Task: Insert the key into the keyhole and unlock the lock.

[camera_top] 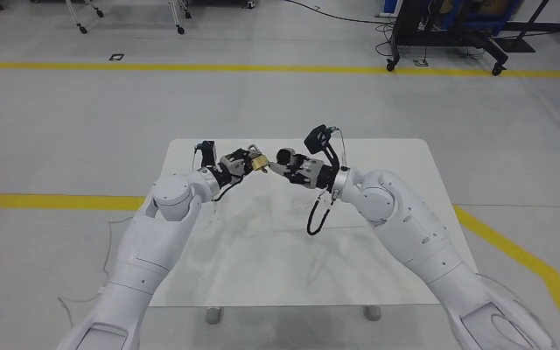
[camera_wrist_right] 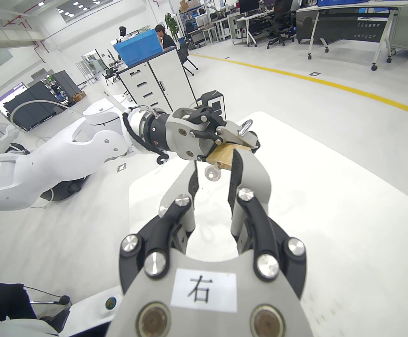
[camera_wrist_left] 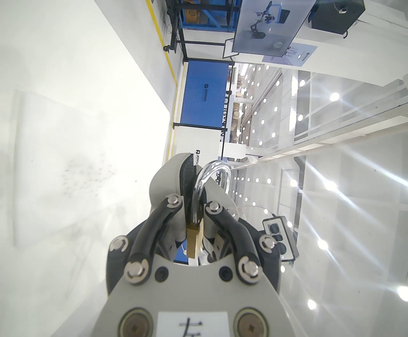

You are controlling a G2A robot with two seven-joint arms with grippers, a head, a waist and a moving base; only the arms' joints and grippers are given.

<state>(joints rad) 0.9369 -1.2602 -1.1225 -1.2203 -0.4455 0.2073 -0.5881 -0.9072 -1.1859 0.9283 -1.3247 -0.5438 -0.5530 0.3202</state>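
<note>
The left gripper [camera_top: 247,162] reaches inward above the table [camera_top: 289,262], its fingers pinching the brass padlock [camera_wrist_right: 223,154]. We judge the key [camera_wrist_right: 212,173] is seated in the keyhole. The turn is done, and the shackle looks open. Opposite, the right gripper [camera_wrist_right: 214,166] is level with the lock, fingers spread on either side of the key's head.

- White table [camera_top: 262,276] sits square in the middle, on a pale grey floor [camera_top: 87,114].
- A yellow line [camera_top: 262,67] runs across the floor beyond it, and a second one [camera_top: 52,201] passes level with the table.
- Black wheeled frame [camera_top: 411,22] far back on the right.
- Off in the room, a white drawer cabinet [camera_wrist_right: 153,83] with a blue crate [camera_wrist_right: 137,49] on top.
- Desks [camera_wrist_right: 344,12] and office chairs [camera_wrist_right: 280,19] behind.
</note>
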